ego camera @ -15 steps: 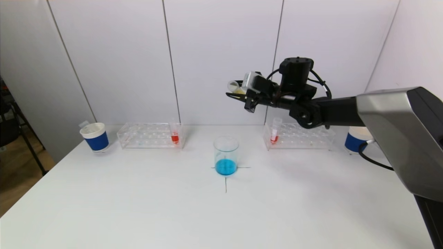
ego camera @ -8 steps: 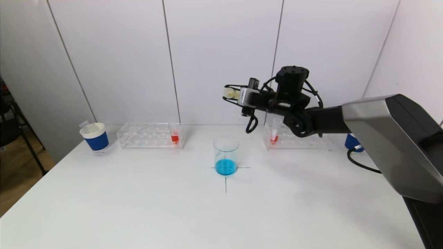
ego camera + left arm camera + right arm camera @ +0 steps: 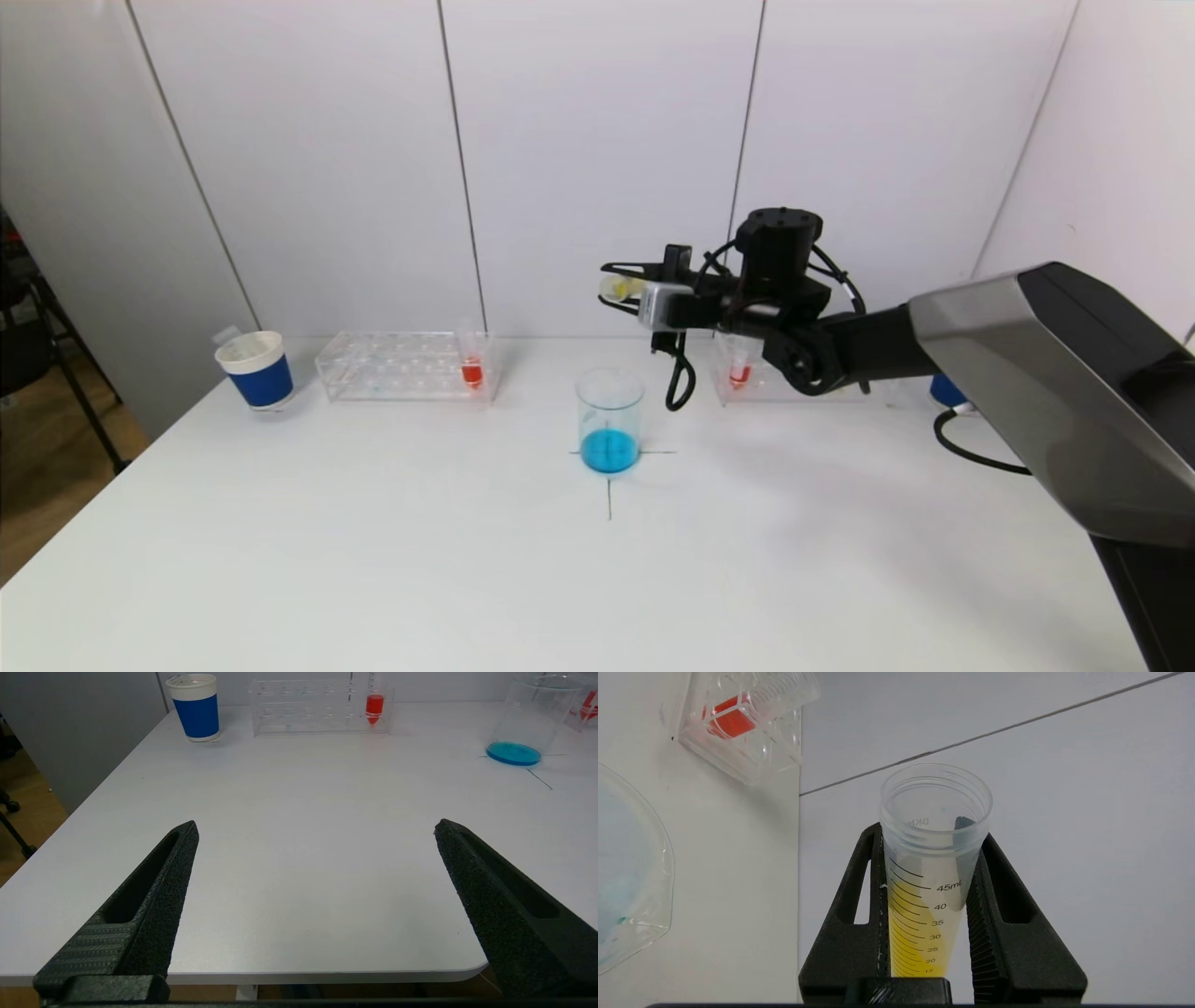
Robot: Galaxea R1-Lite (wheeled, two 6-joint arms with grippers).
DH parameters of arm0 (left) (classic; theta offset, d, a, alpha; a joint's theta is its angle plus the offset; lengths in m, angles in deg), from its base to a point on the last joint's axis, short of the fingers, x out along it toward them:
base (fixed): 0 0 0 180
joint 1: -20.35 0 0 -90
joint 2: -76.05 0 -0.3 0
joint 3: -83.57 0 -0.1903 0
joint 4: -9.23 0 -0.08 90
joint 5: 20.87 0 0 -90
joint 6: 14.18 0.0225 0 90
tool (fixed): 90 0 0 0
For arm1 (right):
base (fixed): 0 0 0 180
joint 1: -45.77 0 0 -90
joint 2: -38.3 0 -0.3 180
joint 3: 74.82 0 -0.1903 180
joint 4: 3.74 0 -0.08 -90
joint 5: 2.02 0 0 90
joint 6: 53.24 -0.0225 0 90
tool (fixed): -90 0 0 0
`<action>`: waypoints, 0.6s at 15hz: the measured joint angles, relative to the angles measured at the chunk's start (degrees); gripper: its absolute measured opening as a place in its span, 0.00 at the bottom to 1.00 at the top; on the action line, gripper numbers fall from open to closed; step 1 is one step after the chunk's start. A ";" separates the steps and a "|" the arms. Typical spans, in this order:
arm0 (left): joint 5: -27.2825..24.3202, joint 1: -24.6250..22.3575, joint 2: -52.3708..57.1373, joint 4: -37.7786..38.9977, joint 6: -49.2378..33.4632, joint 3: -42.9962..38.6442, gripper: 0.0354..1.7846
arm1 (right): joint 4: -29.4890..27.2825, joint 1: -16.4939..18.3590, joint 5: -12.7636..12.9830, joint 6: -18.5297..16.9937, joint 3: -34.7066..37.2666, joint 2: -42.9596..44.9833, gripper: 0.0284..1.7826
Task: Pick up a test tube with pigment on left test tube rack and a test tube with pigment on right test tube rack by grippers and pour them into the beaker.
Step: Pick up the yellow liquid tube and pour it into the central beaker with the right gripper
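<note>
One tube [image 3: 620, 287] of yellow pigment sits clamped in my right end effector [image 3: 624, 286], tipped sideways above the beaker [image 3: 610, 420] at its 12 o'clock. Next I judge it needs lowering over the rim and tilting further. My left end effector [image 3: 315, 833] idles wide open, high over the counter [image 3: 373, 560].

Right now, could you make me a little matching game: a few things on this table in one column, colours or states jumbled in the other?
Things:
1. clear glass beaker
2. plastic test tube in the right gripper
3. test tube in the left clear rack
4. left gripper

States:
A. yellow liquid, tipped sideways
B. open, holding nothing
C. blue liquid
D. red liquid, upright

Pairs: 1-C, 2-A, 3-D, 4-B
</note>
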 joint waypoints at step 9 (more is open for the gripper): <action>0.00 0.00 0.00 0.00 0.00 0.00 0.99 | 2.95 0.77 0.07 9.18 2.10 0.29 0.28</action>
